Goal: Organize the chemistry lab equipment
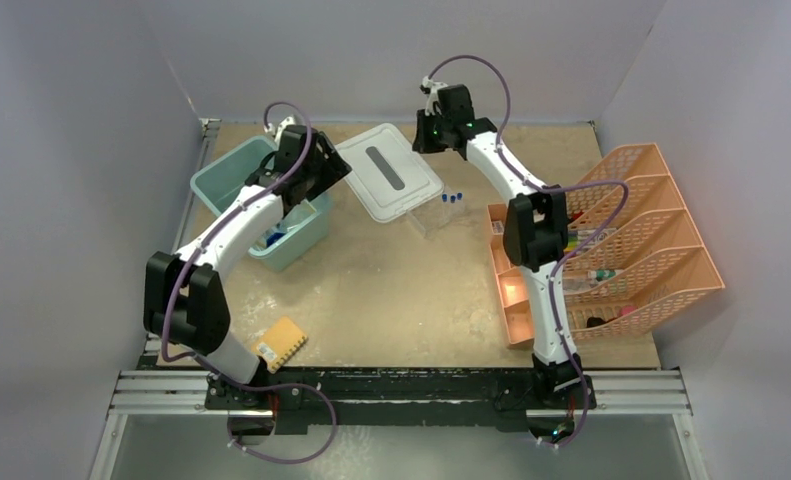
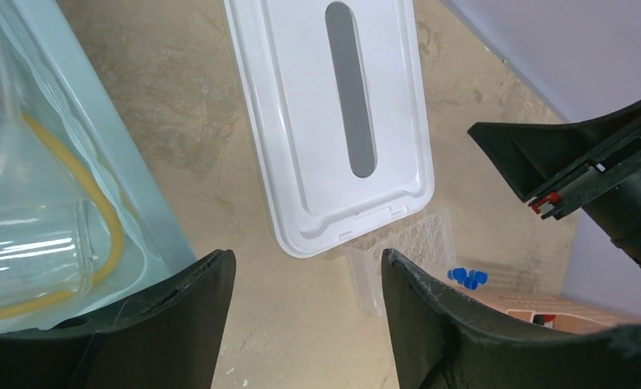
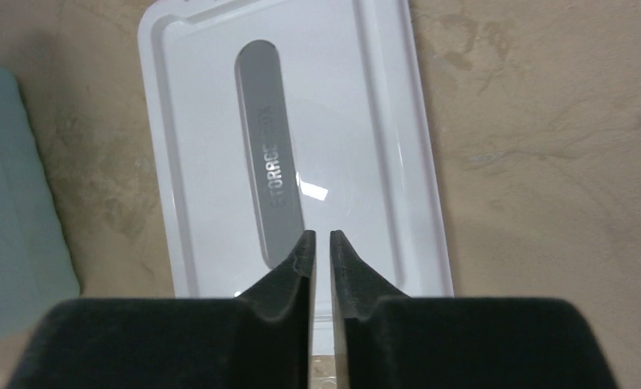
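A clear tube rack stands mid-table, with blue-capped test tubes beside it. A white box lid lies tilted with one edge over the rack. Tan tubing and clear plastic pieces lie in the teal bin. My left gripper hangs open and empty over bare table between the bin and the lid; the blue caps show past its right finger. My right gripper hovers over the lid, jaws parted by a narrow slit with nothing between them.
A peach compartment organiser with several small items fills the right side. A yellow-orange spiral notebook lies near the left arm's base. Grey walls close in the table on three sides. The right arm's wrist shows at the right of the left wrist view.
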